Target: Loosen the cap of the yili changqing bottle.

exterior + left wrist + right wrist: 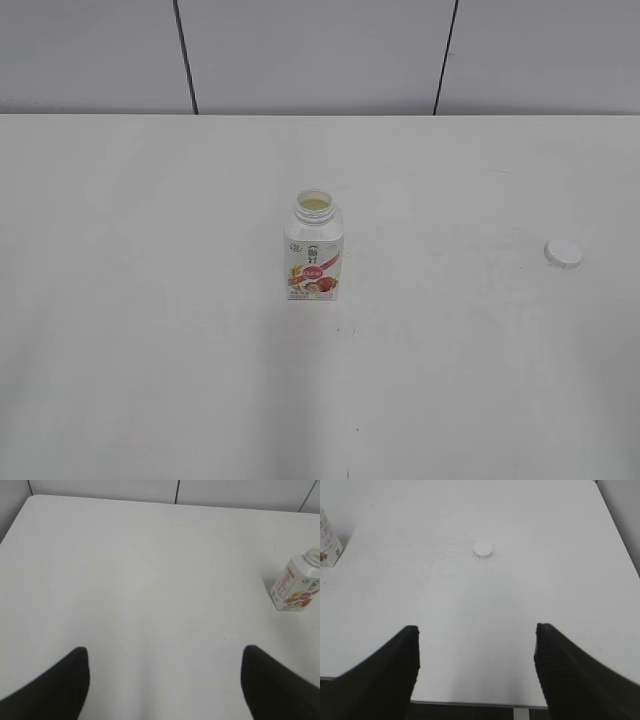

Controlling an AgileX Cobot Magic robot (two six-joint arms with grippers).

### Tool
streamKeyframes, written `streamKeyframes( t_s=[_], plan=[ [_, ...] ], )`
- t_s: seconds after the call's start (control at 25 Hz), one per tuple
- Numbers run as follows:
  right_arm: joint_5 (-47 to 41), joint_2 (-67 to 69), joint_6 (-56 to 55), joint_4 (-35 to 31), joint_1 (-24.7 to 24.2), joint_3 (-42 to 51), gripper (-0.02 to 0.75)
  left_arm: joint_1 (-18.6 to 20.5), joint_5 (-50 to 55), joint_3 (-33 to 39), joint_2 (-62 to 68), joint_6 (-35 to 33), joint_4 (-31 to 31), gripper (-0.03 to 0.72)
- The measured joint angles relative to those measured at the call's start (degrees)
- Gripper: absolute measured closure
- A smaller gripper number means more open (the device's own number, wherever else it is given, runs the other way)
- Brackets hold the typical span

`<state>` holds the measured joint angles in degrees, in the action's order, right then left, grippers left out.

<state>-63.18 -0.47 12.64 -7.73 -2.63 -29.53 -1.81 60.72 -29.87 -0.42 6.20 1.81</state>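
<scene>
Cap (563,253) off, lying on worktop (150,300) well apart from upright open-necked bottle (314,247). Task looks done. Left pincer (165,680), right pincer (476,667) spread wide, empty.

White table (150,300), grey panelled wall (320,50).

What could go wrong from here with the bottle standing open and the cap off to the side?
The yili changqing bottle stands upright with its neck open and pale liquid showing, so a bump from either arm could likely tip it and spill onto the table. The cap lies apart on the right; it is low and white on white, so it may be hard to find and grip. Both the left gripper and right gripper are open and empty.
</scene>
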Motion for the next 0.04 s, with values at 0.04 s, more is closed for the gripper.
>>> streamKeyframes(
  t_s=[0.04],
  plan=[
    [0.0, 0.0, 0.0, 0.0, 0.0, 0.0, 0.173, 0.2, 0.0, 0.0, 0.0, 0.0, 0.0, 0.125]
  ],
)
